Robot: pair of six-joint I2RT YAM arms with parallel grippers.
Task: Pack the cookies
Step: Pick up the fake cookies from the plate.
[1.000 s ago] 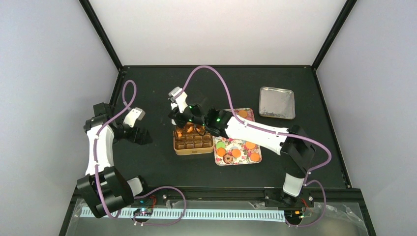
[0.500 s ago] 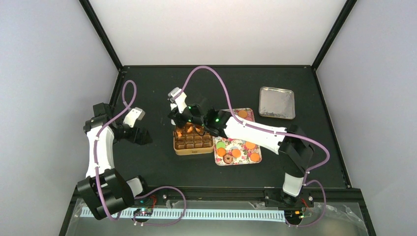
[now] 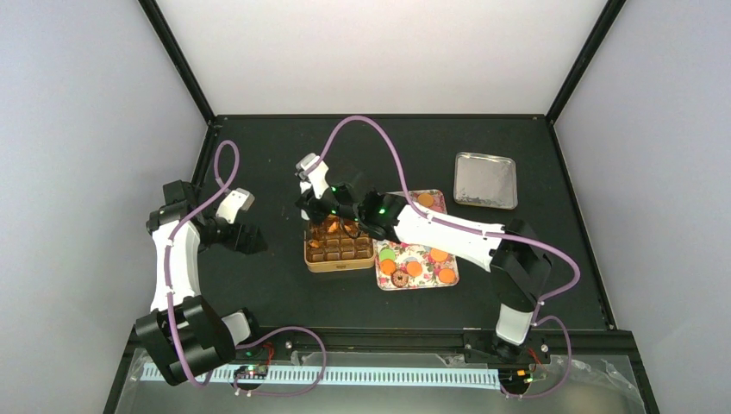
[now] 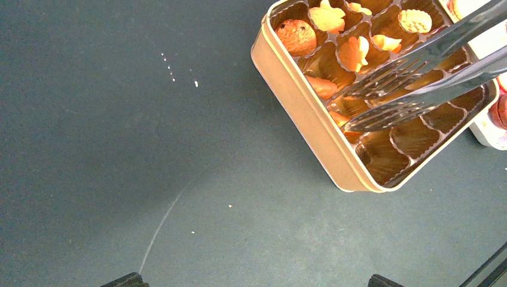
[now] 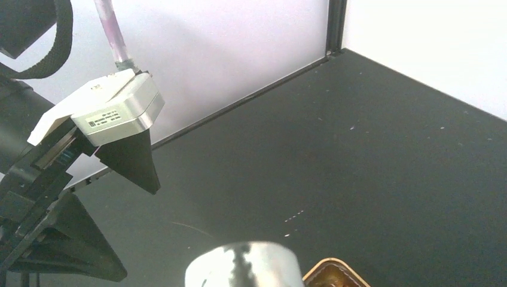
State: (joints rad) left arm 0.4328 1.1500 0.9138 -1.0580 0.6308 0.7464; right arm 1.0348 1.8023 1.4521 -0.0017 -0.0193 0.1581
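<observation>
While my right pincer point(image 3: 321, 207) grasps the tongs point(image 4: 418, 72) above the cookies point(image 4: 297, 36) in the tin point(image 4: 305, 107), my left pincer point(image 3: 248, 239) hangs released.

— What sort of place is shown here?

— A robotics lab. A test cell is formed by plain white panels point(image 3: 379, 52) set in a black frame point(image 3: 177, 59).

— What else is that judged by?

— A left arm point(image 3: 170, 259) and a right arm point(image 3: 448, 231) are bolted at the near edge of a black table point(image 3: 284, 293). Purple cable point(image 3: 355, 118) is looped along them. A bare circuit board point(image 3: 252, 373) with loose wires is mounted below that edge, beside a lit strip point(image 3: 379, 377).
</observation>
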